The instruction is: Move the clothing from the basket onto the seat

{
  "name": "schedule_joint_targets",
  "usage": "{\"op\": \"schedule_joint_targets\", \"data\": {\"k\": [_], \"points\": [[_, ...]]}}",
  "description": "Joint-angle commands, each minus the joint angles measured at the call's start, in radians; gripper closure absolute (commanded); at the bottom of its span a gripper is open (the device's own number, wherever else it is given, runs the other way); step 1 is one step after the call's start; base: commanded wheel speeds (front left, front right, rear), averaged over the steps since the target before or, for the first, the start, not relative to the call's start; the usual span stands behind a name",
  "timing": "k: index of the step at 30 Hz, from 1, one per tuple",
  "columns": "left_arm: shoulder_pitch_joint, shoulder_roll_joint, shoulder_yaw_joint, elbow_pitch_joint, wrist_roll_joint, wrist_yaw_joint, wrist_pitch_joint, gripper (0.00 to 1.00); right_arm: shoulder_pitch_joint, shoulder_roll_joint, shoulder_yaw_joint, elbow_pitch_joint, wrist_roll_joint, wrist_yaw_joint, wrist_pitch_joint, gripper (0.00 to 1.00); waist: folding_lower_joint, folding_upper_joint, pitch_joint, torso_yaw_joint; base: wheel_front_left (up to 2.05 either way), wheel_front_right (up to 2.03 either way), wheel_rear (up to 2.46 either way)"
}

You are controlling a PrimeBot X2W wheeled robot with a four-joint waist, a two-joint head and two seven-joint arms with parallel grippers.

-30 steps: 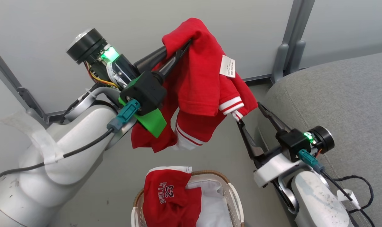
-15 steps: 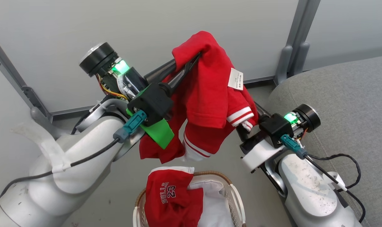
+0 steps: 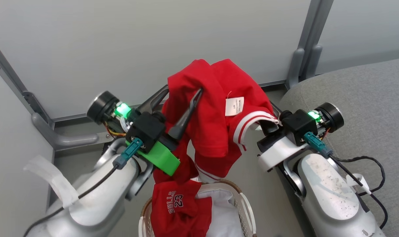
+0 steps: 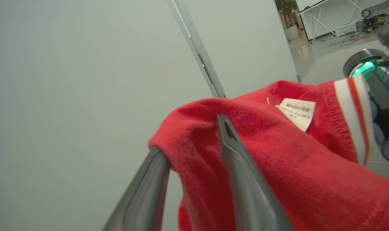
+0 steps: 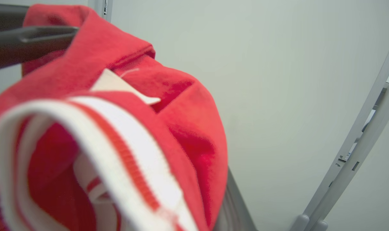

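Head view: mid-handover, by the look of it. Holds the red garment aloft above the basket, draped loose over the parted fingers of the left gripper. Pinches its striped hem in the right gripper, fingers closed and buried in cloth. Shows a BULLS 23 garment over the basket's left rim. Next, probably: slide the left fingers free, then swing right onto the seat without snagging.

The clothing hangs over the basket (wall behind).

Pale wall panels, grey posts (floor grey too).
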Motion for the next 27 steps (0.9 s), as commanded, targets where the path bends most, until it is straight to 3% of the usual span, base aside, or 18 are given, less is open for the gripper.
{"op": "schedule_joint_targets", "data": {"k": [1, 9, 21, 27], "points": [[0.047, -0.019, 0.012, 0.009, -0.027, 0.009, -0.008, 0.0, -0.011, -0.003, -0.008, -0.007, 0.002, -0.001, -0.002, 1.0, 0.0, 0.0, -0.001, 0.001, 0.0, 0.0, 0.0], [0.248, -0.109, 0.098, 0.017, -0.072, -0.004, -0.013, 0.0, 0.01, -0.003, -0.06, -0.031, -0.006, -0.001, -0.002, 1.0, 0.0, 0.0, 0.004, 0.004, 0.0, 0.0, 0.0], [0.492, -0.235, 0.225, 0.052, 0.035, -0.091, -0.013, 0.0, 0.048, -0.003, -0.133, -0.039, -0.017, -0.001, -0.002, 1.0, 0.0, 0.0, 0.017, -0.015, 0.0, 0.0, 0.0], [0.53, -0.26, 0.263, 0.059, 0.087, -0.114, -0.013, 0.0, 0.044, -0.003, -0.151, -0.039, -0.02, -0.001, -0.002, 1.0, 0.0, 0.0, 0.024, -0.027, 0.0, 0.0, 0.0]]}}
